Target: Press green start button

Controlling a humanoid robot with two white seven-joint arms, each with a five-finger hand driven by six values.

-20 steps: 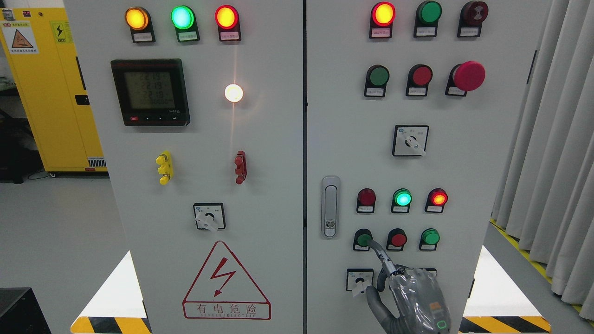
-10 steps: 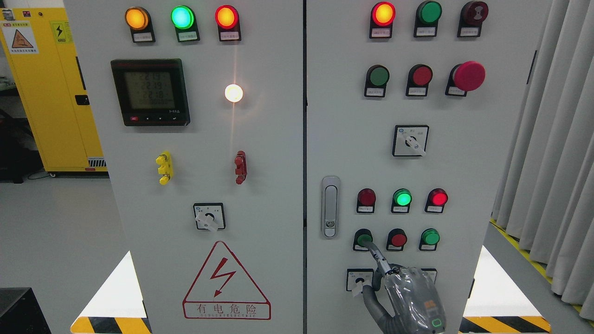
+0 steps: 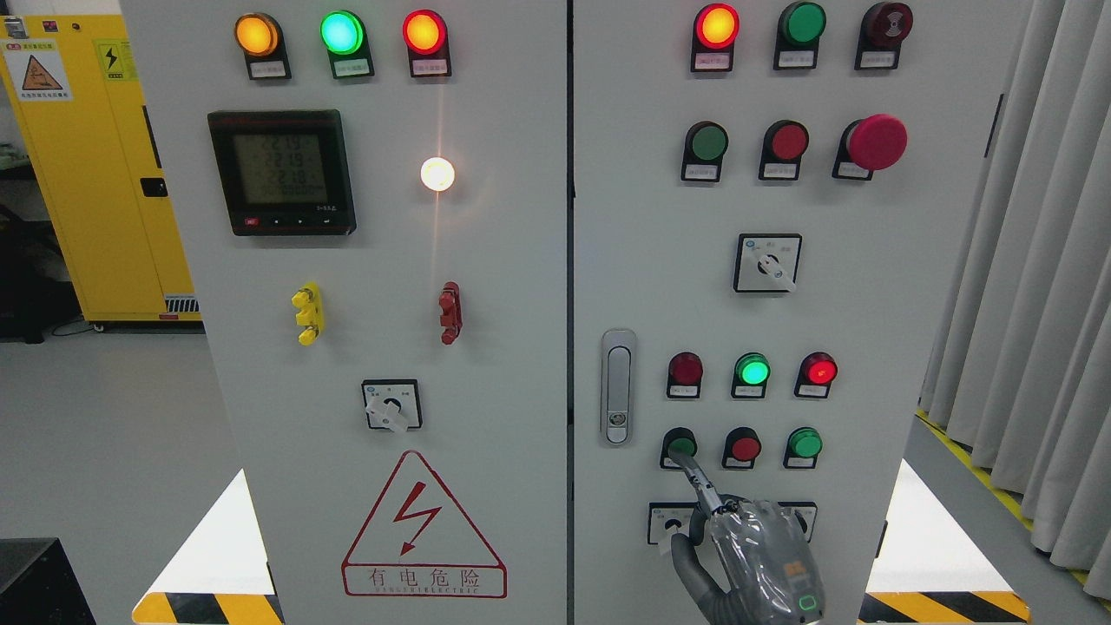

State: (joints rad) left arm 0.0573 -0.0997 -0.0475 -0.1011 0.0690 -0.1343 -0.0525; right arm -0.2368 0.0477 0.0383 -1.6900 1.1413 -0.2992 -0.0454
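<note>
Right hand (image 3: 757,555) forefinger on green start button (image 3: 680,446)

The right hand (image 3: 753,555) is dark grey, its back wrapped in shiny, crinkled clear plastic, with a small orange mark and a glowing green ring on it, and slim jointed grey fingers (image 3: 701,486)
</note>
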